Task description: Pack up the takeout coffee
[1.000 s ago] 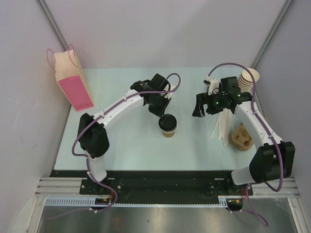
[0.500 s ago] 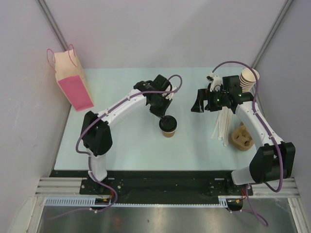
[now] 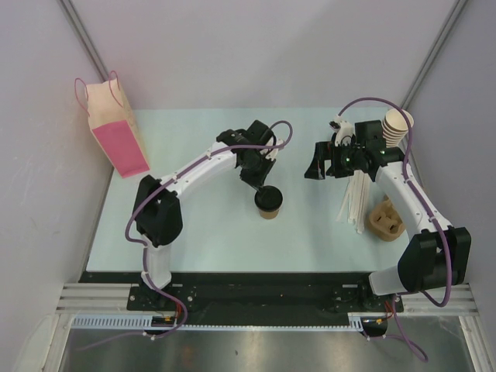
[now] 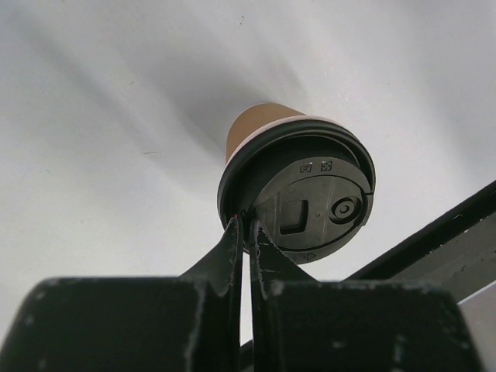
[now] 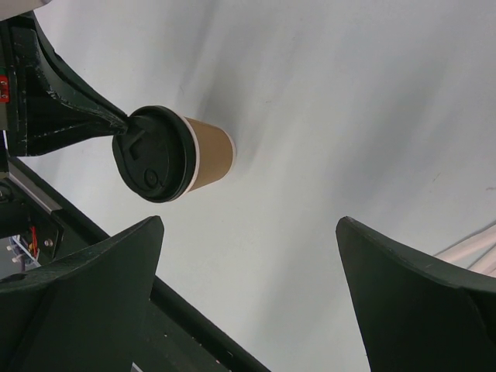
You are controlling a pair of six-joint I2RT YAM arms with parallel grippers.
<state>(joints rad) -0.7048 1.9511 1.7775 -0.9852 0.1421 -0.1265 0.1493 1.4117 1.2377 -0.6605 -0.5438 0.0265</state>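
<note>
Shifted slightly since before, the right hand (image 5: 248, 225) hangs wide open and empty; the left hand (image 4: 246, 225), empty with its fingers shut, presses its tips on the takeout coffee's lid.

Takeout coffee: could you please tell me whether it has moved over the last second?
No. In the top view the takeout coffee keeps the same gap from the white straws.

The takeout coffee (image 3: 269, 204) is a black-lidded, tan-brown cup with a thin white band at the top. The tabletop (image 3: 232, 232) is pale mint. At far left, the paper bag (image 3: 116, 132) is tan with a pink panel and pink handles. The arms (image 3: 198, 167) are white with black joints and purple cables (image 3: 283, 132).
</note>
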